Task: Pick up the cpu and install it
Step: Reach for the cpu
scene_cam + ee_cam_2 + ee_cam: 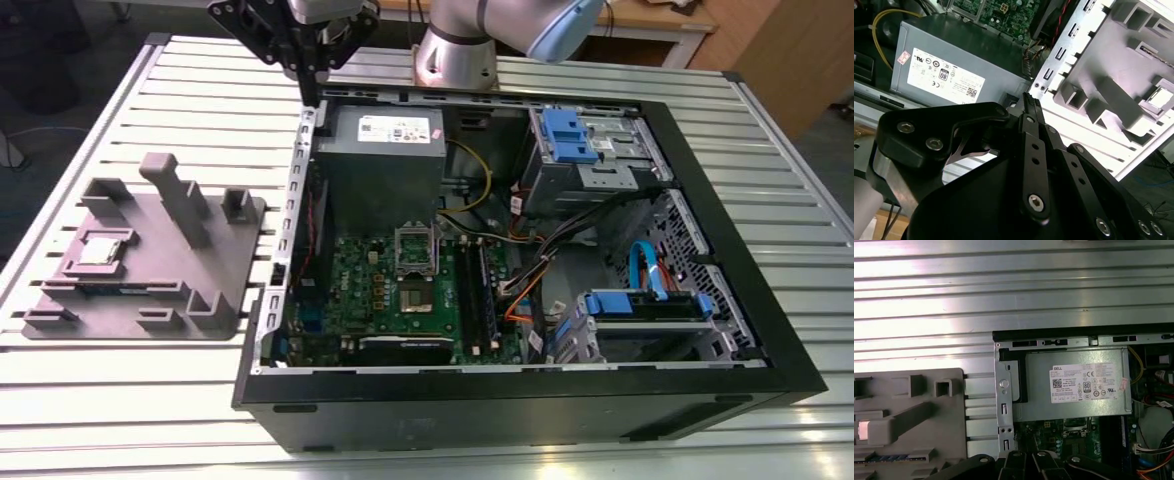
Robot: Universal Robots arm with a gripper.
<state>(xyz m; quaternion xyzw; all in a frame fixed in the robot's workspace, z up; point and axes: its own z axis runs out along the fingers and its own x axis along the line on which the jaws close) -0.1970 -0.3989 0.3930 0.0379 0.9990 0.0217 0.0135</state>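
The tool [310,95], closed and empty, is hovering over the case's [467,410] upper-left corner. The cpu [104,250] is lying lower left of it, on the tray [220,270].

White label [1085,382] on power supply [1074,410], likely certification marks

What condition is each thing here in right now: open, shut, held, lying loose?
cpu, lying flat in the grey tray, not held.
computer case, on its side, open on top.
end effector, shut, empty, above the case's corner.
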